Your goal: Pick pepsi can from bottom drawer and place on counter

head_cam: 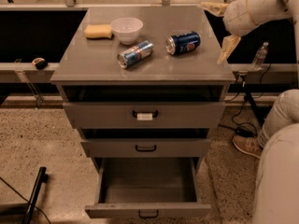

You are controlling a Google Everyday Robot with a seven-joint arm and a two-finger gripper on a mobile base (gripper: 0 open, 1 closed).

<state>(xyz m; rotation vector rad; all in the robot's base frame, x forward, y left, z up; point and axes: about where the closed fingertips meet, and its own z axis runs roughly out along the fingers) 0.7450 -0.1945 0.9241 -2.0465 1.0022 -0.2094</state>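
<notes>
Dim, warm-tinted indoor light, soft all over, with a dull sheen on the grey top.

Light comes from above: the counter [93, 62] shows a pale, glossy reflection toward its far edge, and the pepsi can [183, 42] and white bowl [126, 29] cast only small, soft shadows close beneath them. The gaps above the drawer fronts are nearly black, and the open bottom drawer [177, 210] is evenly shaded inside. The gripper [219, 27], spread wide at the counter's right edge, is brightly lit, cream-coloured and slightly smeared. The robot's body [275, 181] at lower right is out of focus.
</notes>
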